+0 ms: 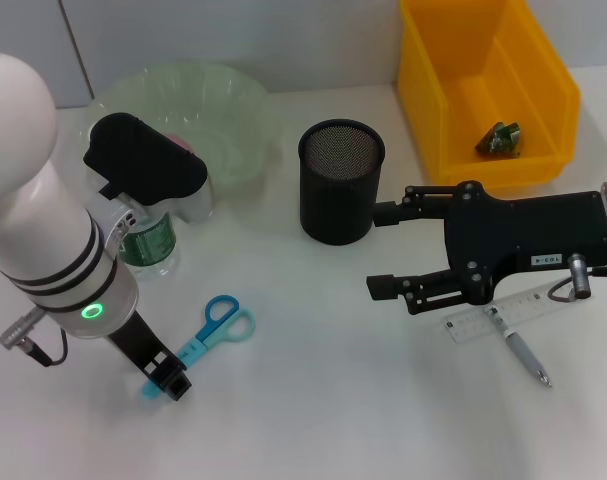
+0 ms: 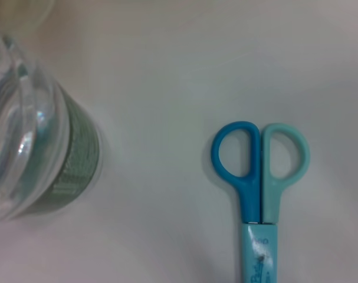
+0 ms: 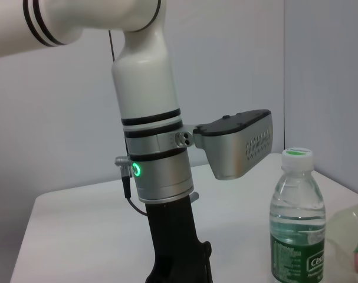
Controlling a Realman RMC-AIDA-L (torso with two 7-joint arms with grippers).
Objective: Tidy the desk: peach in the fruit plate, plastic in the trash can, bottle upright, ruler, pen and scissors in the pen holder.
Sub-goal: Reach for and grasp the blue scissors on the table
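Scissors (image 1: pixel 208 335) lie flat near the bench's front edge, handles toward the pen holder. The left claw (image 1: pixel 169 383) sits at their blade end, grip state untellable. The right claw (image 1: pixel 383 250) hangs wide beside the pen holder (image 1: pixel 340 182). Next: grasp, carry to holder.
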